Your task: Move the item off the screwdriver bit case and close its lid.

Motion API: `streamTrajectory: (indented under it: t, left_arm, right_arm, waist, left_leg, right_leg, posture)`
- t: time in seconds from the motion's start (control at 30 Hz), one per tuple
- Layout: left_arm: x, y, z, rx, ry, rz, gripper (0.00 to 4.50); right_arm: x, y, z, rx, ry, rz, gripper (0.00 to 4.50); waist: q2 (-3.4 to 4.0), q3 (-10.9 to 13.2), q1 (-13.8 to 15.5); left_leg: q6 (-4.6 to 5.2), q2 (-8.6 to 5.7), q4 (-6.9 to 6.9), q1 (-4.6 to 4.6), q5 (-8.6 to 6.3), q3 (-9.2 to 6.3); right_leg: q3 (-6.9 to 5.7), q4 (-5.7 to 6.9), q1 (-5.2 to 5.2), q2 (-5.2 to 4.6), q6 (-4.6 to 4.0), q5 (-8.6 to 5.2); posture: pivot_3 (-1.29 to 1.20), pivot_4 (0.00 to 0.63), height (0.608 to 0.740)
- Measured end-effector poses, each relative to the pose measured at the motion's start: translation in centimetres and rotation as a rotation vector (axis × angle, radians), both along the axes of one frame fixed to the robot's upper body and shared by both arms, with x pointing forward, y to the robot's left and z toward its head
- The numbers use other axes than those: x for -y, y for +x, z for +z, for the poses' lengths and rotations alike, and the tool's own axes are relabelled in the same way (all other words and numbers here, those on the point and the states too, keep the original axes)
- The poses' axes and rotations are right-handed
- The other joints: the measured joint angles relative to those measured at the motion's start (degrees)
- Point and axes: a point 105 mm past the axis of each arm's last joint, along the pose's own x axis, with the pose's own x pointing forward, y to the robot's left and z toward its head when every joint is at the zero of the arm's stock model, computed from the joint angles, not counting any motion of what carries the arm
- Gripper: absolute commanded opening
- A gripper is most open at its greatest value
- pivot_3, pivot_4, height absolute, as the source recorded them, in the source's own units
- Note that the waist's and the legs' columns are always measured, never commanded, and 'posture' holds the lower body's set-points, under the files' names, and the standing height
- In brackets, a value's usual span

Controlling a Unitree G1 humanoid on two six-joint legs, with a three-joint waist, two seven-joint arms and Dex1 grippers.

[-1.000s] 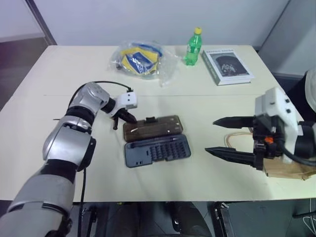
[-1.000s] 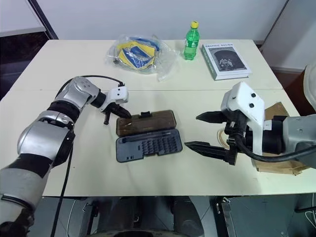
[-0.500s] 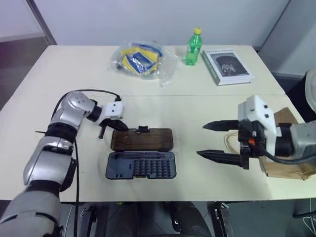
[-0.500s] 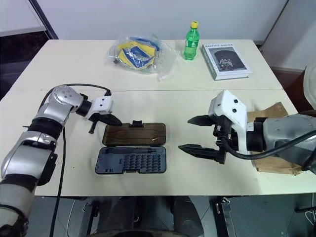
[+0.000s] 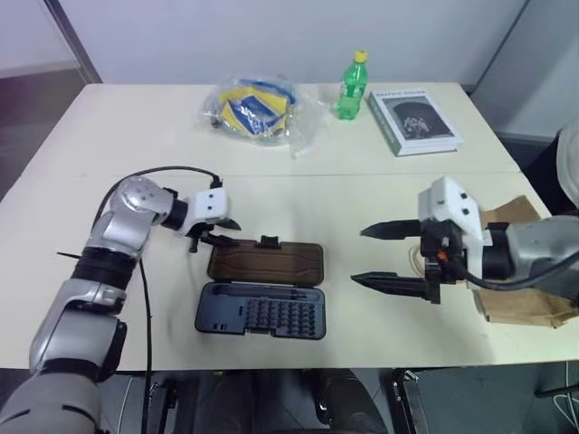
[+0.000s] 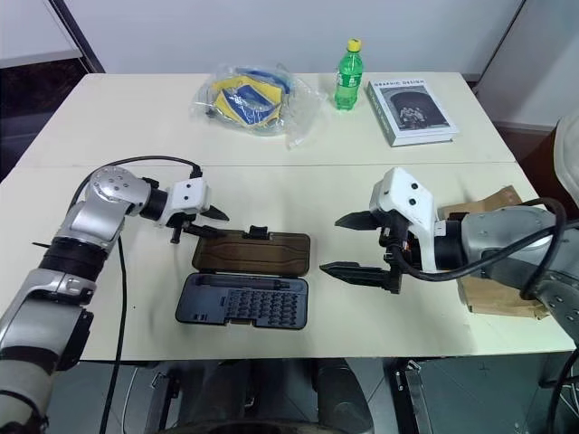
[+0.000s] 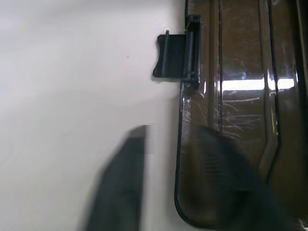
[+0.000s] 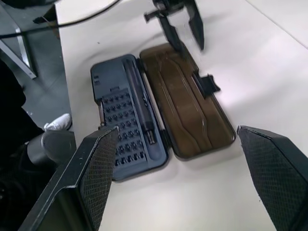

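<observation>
The screwdriver bit case (image 5: 261,310) lies open and flat on the cream table (image 5: 109,136), low and left of centre in the head views, its dark grey tray of bits nearest the bottom edge. The lid (image 5: 267,261), smoky brown and see-through, is folded back just above the tray in the frame, with its small dark latch tab (image 5: 269,241) sticking out of the long upper edge. Nothing rests on case or lid. The brown paper bag (image 5: 516,298) sits at the right edge of the frame, partly hidden behind the right arm and well apart from the case. The left gripper (image 5: 220,232) is at the lid's upper left corner, its two black fingers parted a little, one over the lid and one over bare table, holding nothing. The right gripper (image 5: 380,255) hangs right of the case, between it and the bag, its fingers spread wide and empty
</observation>
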Motion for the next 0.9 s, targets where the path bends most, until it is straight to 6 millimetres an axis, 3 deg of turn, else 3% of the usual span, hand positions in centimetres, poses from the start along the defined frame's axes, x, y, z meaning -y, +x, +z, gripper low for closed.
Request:
streamTrajectory:
  t: [0.03, 0.13, 0.23, 0.27, 0.33, 0.4, 0.47, 0.53, 0.77, 0.9]
  left_arm:
    - [-0.2, 0.0, 0.6, 0.011, -0.028, 0.024, 3.82]
    - [-1.4, -1.0, 4.0, -0.001, -0.191, 0.107, 3.82]
    - [-2.3, -6.4, 7.6, -0.111, -0.303, 0.046, 3.82]
    - [-2.5, -8.3, 7.3, -0.146, -0.271, 0.019, 3.59]
    - [-2.6, -11.3, 4.3, -0.261, -0.209, -0.015, 3.07]
    - [-2.2, -13.4, 1.2, -0.378, -0.187, -0.032, 2.10]
    - [-2.2, -14.1, -0.2, -0.394, -0.169, -0.017, 0.91]
    - [-2.1, -13.8, -1.0, -0.355, -0.162, 0.015, 0.07]
    - [-1.7, -12.8, -2.5, -0.301, -0.161, 0.083, 0.07]
    - [-2.0, -13.9, -3.9, -0.345, -0.141, 0.085, 0.07]
  right_arm:
    - [-0.2, 0.2, 0.0, 0.008, -0.002, 0.008, 4.10]
    - [-1.0, 1.6, -0.2, 0.043, -0.004, 0.021, 4.10]
    - [-1.6, 4.1, -1.6, 0.062, -0.039, 0.001, 4.10]
    - [-1.8, 5.0, -2.2, 0.067, -0.059, -0.004, 4.10]
    - [-2.4, 6.4, -3.2, 0.074, -0.083, -0.011, 4.10]
    - [-3.0, 7.4, -4.3, 0.069, -0.106, -0.010, 4.10]
    - [-3.7, 8.1, -4.9, 0.073, -0.121, 0.004, 4.10]
    - [-4.6, 8.7, -5.7, 0.070, -0.131, 0.024, 4.10]
    - [-5.0, 10.2, -7.2, 0.062, -0.177, 0.034, 4.10]
    - [-5.3, 11.1, -8.1, 0.057, -0.202, 0.044, 4.10]
  waist:
    - [0.00, 0.0, -0.1]
    - [-0.11, 0.1, -0.6]
    - [-0.07, 0.1, -2.0]
    - [-0.01, 0.1, -2.2]
    - [0.18, 0.0, -2.6]
    - [0.04, 0.1, -2.4]
    - [-0.04, 0.1, -2.0]
    - [-0.03, 0.1, -1.5]
    - [-0.04, 0.1, -1.4]
    - [-0.03, 0.1, -1.9]
  left_leg:
    - [0.00, 0.00, 0.00, 0.01, 0.00, 0.01]
    - [0.00, 0.07, 0.00, 0.02, 0.00, 0.01]
    - [0.00, 0.08, -0.07, 0.02, 0.00, 0.06]
    - [0.00, 0.07, -0.11, 0.03, 0.00, 0.07]
    - [0.00, 0.04, -0.14, 0.11, 0.00, 0.13]
    - [0.00, 0.06, -0.10, 0.05, 0.00, 0.01]
    - [0.00, 0.07, -0.06, 0.05, 0.00, -0.02]
    - [0.00, 0.06, -0.03, 0.08, 0.00, 0.01]
    - [-0.01, 0.04, -0.05, 0.05, 0.00, 0.04]
    - [0.00, 0.07, -0.09, 0.11, 0.00, 0.06]
  right_leg:
    - [0.00, 0.00, 0.00, 0.00, 0.00, 0.00]
    - [0.00, 0.00, -0.01, 0.04, -0.01, 0.00]
    - [0.01, 0.01, -0.06, -0.04, -0.03, -0.05]
    - [0.01, -0.01, -0.06, -0.05, -0.04, -0.06]
    - [0.05, 0.01, -0.04, -0.11, -0.07, -0.09]
    - [-0.04, 0.03, -0.06, -0.02, -0.11, -0.10]
    - [-0.07, 0.03, -0.04, 0.00, -0.17, -0.12]
    - [-0.06, 0.02, -0.01, -0.01, -0.27, -0.18]
    - [-0.06, 0.01, -0.02, -0.05, -0.12, -0.09]
    - [-0.05, 0.03, -0.04, -0.02, -0.15, -0.08]
  posture:
    - [0.00, 0.150, 0.737]
    - [0.00, 0.150, 0.737]
    - [0.00, 0.150, 0.737]
    - [0.00, 0.150, 0.737]
    - [0.00, 0.150, 0.737]
    - [0.00, 0.150, 0.737]
    - [0.00, 0.150, 0.737]
    - [0.00, 0.150, 0.737]
    - [0.00, 0.150, 0.737]
    - [0.00, 0.150, 0.737]
